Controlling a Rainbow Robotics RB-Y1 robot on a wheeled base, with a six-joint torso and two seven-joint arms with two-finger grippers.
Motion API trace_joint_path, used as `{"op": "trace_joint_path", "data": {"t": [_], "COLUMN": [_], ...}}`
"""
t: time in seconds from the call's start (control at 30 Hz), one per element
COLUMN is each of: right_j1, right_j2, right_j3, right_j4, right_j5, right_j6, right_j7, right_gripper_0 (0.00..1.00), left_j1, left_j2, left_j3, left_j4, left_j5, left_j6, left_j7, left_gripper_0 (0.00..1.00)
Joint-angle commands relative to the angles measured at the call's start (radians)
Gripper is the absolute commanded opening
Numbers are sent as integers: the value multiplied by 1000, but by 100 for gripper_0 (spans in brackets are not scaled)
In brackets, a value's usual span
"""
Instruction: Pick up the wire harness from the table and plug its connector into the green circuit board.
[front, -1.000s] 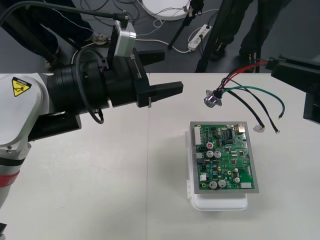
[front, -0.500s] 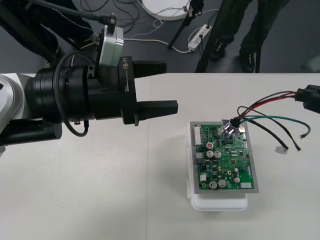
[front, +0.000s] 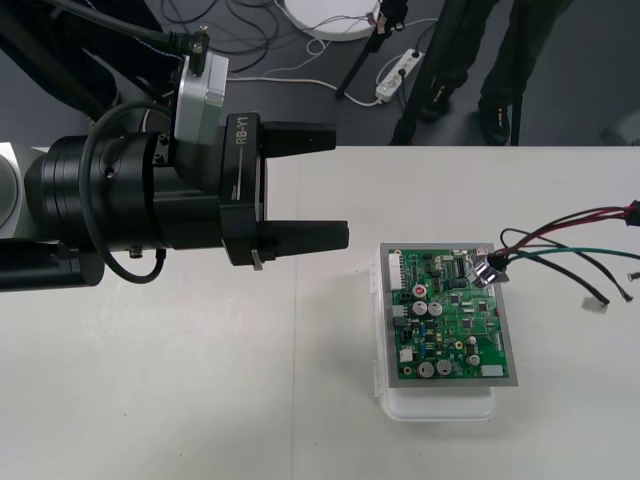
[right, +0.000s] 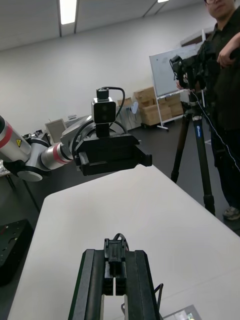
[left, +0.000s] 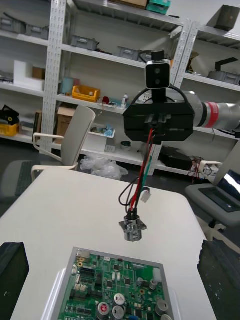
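Picked up, not yet plugged in.
Right pincer (right: 115, 257) grips the plug (right: 114, 249); harness (front: 550, 235) hangs over the circuit board (front: 450, 320), far right corner. Left pincer (front: 335, 185) gapes empty, left of it.

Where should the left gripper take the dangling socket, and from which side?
Probably the socket's round body, from the board's left: it hangs free on its wires from the plug in the right gripper, and the open left gripper points that way.

Robotics lab: metal storage racks (left: 54, 60) with parts bins (left: 85, 93), whiteboard (right: 166, 75), camera tripod (right: 200, 150), floor power strip (front: 398, 72).
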Motion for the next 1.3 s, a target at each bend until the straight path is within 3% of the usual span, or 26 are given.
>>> {"op": "trace_joint_path", "data": {"t": [0.03,0.47,0.8,1.3], "right_j1": [-92,-176,-211,-233], "right_j2": [8,-11,-40,-46], "right_j3": [97,252,338,390], "right_j4": [23,41,41,-43], "right_j5": [-46,-136,-179,-113], "right_j6": [-5,4,25,223], "right_j7": [105,312,453,454], "right_gripper_0": [0,0,0,0], "left_j1": [-15,-110,-127,-176], "left_j2": [34,-26,-89,-158], "left_j3": [-14,-14,-14,-63], "left_j4": [-33,38,72,133], "left_j5": [35,21,-25,-37], "left_j6": [-32,-151,-169,-160], "left_j7": [-119,-130,-131,-130], "left_gripper_0": [100,100,100,100]}}
